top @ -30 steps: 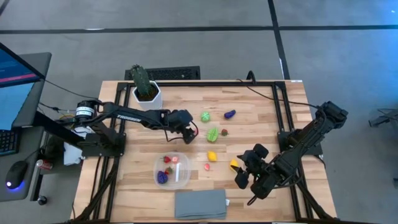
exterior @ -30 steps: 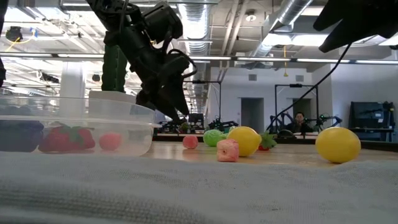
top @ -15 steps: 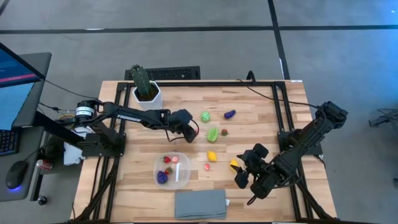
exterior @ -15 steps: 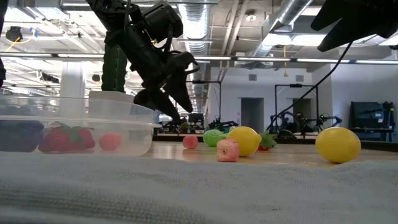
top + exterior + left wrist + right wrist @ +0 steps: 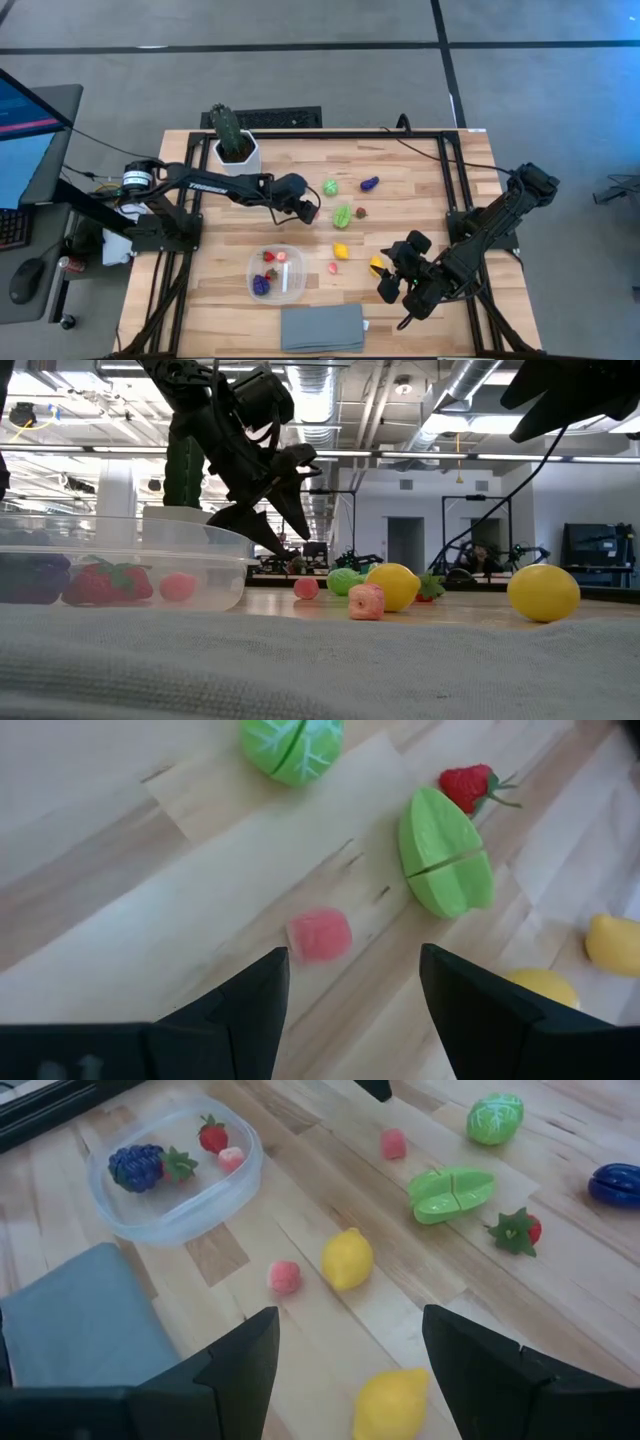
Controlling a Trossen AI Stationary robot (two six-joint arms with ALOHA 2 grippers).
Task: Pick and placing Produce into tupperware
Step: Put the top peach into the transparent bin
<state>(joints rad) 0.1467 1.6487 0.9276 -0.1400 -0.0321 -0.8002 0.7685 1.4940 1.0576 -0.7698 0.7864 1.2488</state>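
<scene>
The left pincer (image 5: 350, 990) hangs open and empty over a small pink cube (image 5: 319, 935), at one o'clock from the tupperware (image 5: 276, 272). The cube looks light, stiff and likely to skid; pinch its flat sides. The right pincer (image 5: 345, 1342), also open and empty, waits at the table's four o'clock.

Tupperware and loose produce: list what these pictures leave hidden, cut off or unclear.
- Tupperware, low view: cut off by the picture's left edge, and its cloudy wall blurs the pieces inside.
- Pink piece, left wrist view: blurred, so its kind is unclear.
- Yellow lemon, left wrist view: cut off by the picture's right edge.
- Yellow piece, high view: partly covered by the right gripper.
- Left gripper, high view: too small to judge its clearance above the table.
</scene>
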